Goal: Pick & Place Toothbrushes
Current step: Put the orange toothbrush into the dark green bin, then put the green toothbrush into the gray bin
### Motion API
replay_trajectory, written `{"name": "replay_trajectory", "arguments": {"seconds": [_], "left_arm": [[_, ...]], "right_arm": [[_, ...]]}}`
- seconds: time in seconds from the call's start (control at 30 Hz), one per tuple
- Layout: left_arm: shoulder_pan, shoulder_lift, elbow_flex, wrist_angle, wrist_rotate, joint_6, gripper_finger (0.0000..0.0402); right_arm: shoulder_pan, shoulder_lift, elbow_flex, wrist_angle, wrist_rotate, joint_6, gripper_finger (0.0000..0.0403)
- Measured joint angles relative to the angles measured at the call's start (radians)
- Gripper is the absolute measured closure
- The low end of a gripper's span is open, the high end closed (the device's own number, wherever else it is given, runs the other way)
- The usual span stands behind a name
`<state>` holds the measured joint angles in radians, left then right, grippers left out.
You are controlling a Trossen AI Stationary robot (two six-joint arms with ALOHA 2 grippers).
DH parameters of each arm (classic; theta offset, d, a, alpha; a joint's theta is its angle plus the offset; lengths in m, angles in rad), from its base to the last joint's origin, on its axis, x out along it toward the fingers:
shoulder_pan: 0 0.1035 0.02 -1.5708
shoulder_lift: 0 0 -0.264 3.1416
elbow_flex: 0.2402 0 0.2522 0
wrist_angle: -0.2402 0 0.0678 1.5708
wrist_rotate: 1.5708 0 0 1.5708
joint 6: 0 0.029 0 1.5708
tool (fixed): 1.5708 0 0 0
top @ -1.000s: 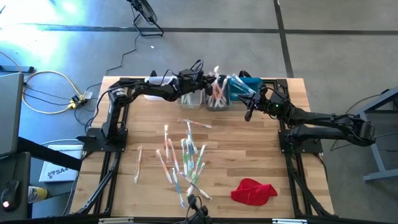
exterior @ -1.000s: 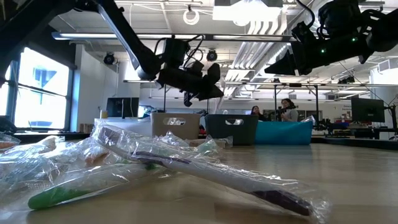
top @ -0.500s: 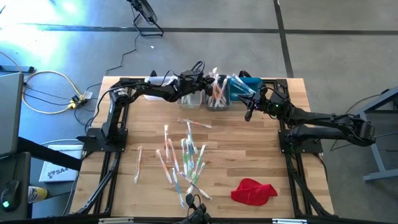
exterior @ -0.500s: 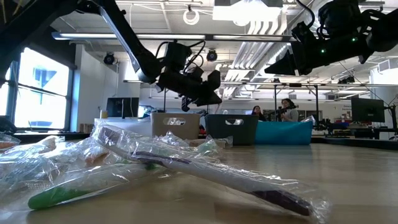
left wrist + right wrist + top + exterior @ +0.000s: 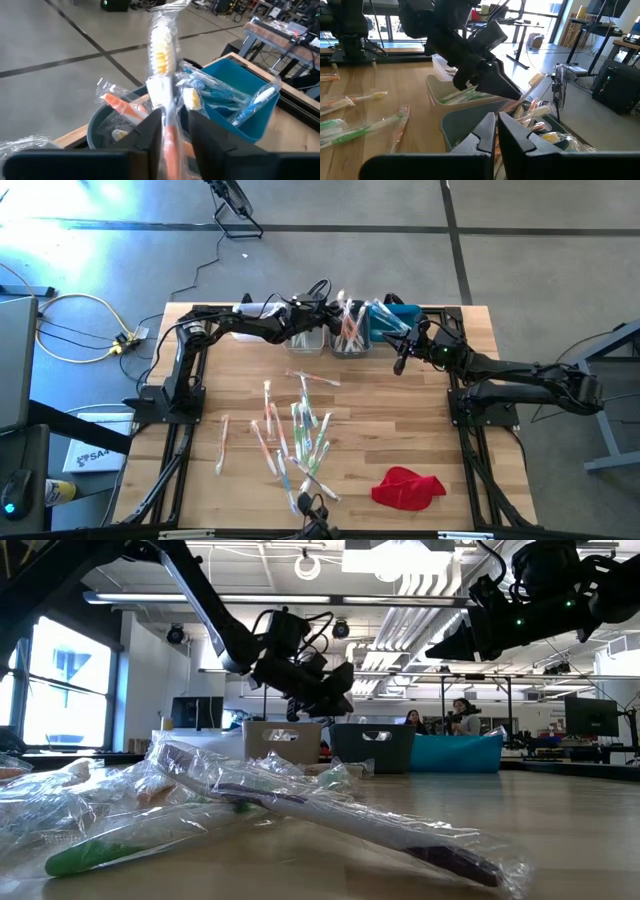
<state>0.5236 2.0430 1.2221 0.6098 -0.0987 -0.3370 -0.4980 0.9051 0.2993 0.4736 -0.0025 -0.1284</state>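
Table [image 5: 420, 430] fills the frame centre in the high view; bins run along its top edge. You're partway through. Grey bin [image 5: 347, 340] holds orange brushes, blue bin [image 5: 385, 320] holds blue ones, beige bin [image 5: 305, 340] has a few. Loose pile [image 5: 295, 435] sits centre to lower centre, well over a dozen wrapped brushes left to sort. Red cloth [image 5: 407, 486] lies lower right, apart from the pile.

Left arm reaches from upper left across to top centre. Left gripper [image 5: 325, 313] hangs over the beige/grey bin edge. In the left wrist view, jaws are loosening around an orange brush [image 5: 162, 75], bristle end up, handle down btwn the fingers [image 5: 150, 132], right above the grey bin. Looks like a drop is due; release not yet done.

Right arm comes in from the right, bent, parked. Right gripper [image 5: 402, 358] sits just below the blue bin. Its fingers [image 5: 482, 135] are pressed together w/ nothing btwn them.
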Motion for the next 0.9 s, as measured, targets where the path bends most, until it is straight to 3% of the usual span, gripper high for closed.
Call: {"name": "replay_trajectory", "arguments": {"seconds": [0.23,0.43,0.67,0.9], "left_arm": [[0.0,0.0,0.0,0.001,0.038,-0.002,0.0256],[0.0,0.0,0.0,0.047,0.049,-0.007,0.0252],[-0.001,0.0,0.0,0.076,0.173,-0.008,0.0252],[0.0,0.0,0.0,0.071,0.171,-0.008,0.0252]], "right_arm": [[0.0,0.0,0.0,0.0,0.0,0.0,0.0391],[0.0,0.0,0.0,0.0,0.0,0.0,0.0391],[0.0,0.0,0.0,0.0,0.0,0.0,0.0391],[0.0,0.0,0.0,0.0,0.0,0.0,0.0391]]}}
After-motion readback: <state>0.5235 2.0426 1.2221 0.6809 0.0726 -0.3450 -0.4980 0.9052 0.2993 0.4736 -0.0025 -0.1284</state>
